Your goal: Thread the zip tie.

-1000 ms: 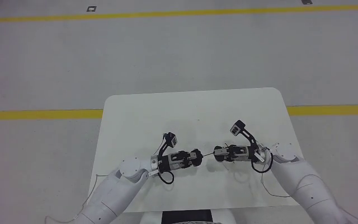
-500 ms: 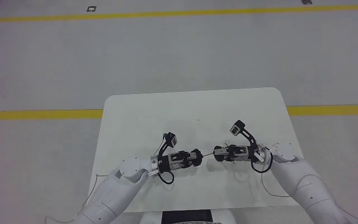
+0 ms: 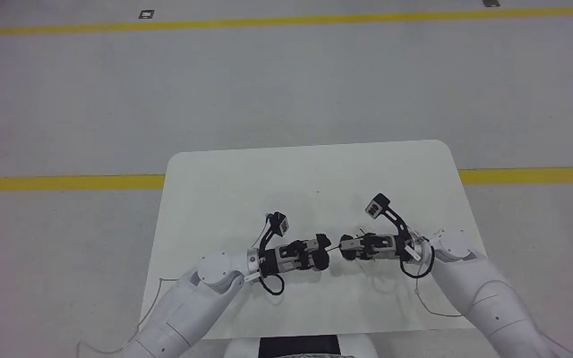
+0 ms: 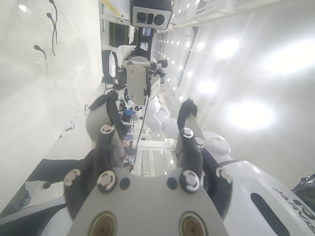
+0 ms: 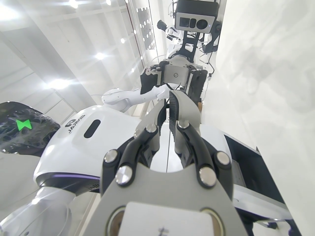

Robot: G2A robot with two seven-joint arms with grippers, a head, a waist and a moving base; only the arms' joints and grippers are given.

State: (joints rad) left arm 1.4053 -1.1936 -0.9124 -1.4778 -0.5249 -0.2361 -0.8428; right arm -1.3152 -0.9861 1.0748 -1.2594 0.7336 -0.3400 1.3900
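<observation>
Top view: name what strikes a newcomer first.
The left gripper, open, and the right gripper, shut on a dark zip tie, face each other above the near half of the white table, the tie spanning the gap. Three spare zip ties lie on it.

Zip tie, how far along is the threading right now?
Done: the right gripper is shut on the zip tie, holding it over the table. In hand: the strap runs between the open fingers of the left gripper. Left: no closed loop shows, so threading the tail through the head looks undone.
</observation>
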